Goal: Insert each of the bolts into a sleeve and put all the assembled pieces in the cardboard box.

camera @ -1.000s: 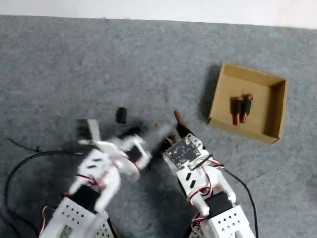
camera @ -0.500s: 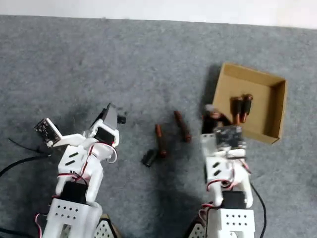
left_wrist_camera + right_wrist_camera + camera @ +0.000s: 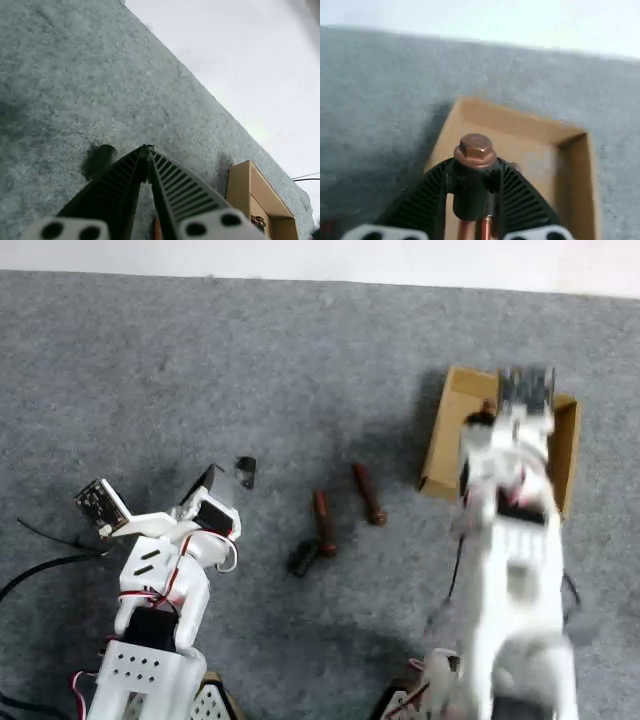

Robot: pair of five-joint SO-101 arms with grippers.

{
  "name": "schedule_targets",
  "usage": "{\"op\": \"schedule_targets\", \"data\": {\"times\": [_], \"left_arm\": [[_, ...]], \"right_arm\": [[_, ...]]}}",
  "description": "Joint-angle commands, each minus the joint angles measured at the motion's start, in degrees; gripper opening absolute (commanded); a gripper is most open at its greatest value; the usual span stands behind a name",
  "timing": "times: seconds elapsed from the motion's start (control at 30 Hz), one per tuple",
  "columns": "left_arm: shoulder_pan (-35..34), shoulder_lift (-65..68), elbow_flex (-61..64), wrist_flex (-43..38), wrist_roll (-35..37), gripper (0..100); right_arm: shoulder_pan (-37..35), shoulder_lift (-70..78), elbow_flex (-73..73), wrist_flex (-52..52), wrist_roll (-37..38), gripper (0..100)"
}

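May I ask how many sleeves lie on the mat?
2: one sleeve just ahead of the left hand, one at a bolt's near end. Others may be hidden.

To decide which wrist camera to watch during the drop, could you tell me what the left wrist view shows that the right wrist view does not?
Left wrist view, not the right: the left gripper, shut at the tips, with a black sleeve on the carpet just beside its tip. Right wrist view, not the left: the right gripper, shut on an assembled piece, copper head up. Both share the cardboard box and the grey carpet.
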Motion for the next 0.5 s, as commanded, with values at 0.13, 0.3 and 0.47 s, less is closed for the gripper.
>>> {"op": "schedule_targets", "data": {"times": [0.13, 0.3, 0.47], "left_arm": [[-1.01, -0.75, -0.31, 0.18, -0.53, 0], [-1.01, -0.75, 0.31, 0.0, -0.53, 0], [-1.01, -0.75, 0.4, 0.0, -0.53, 0]], "right_arm": [[0.92, 39.96, -41.8, 21.93, -0.62, 0.4], [0.04, 54.55, -58.95, 36.88, -0.26, 12.6], [-0.04, 60.53, -73.98, 50.51, -0.18, 27.0]]}}
